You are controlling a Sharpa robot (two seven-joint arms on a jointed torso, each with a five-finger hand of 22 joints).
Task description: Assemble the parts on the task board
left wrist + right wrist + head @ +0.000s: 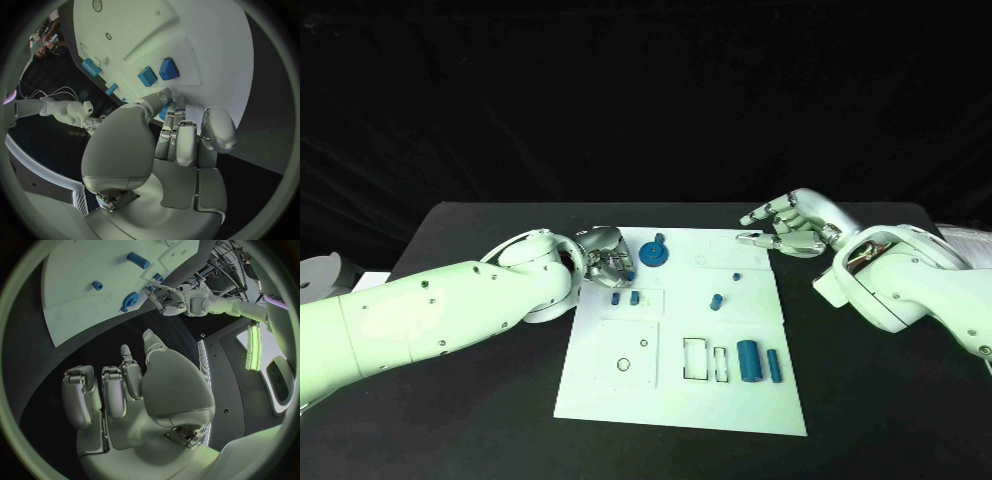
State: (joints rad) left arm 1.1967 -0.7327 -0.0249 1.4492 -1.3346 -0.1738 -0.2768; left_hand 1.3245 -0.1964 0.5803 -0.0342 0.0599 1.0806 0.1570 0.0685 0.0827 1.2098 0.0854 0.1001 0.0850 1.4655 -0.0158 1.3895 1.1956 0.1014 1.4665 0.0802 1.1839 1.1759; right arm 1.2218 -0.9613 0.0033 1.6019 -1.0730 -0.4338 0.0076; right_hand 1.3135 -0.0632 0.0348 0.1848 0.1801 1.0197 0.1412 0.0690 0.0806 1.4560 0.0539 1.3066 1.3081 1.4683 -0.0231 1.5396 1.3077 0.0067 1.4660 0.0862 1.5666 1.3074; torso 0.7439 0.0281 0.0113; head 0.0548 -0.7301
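The white task board (682, 400) lies in the middle of the black table. My left hand (606, 255) hovers at the board's far left corner, its thumb and fingers (178, 125) pinching a small blue part (165, 109). Just right of that hand lies a blue gear-like part (655, 256), also seen as the gear (130, 299). Two small blue blocks (625, 298) sit below the hand, seen close as the blocks (156, 73). My right hand (790, 228) hangs over the board's far right corner, fingers (103, 395) curled in with nothing in them.
A short blue peg (717, 300) and a tiny blue knob (736, 274) lie mid-board. Two blue cylinders (760, 362) stand side by side at the near right, beside outlined slots (704, 360). Black table surrounds the board on all sides.
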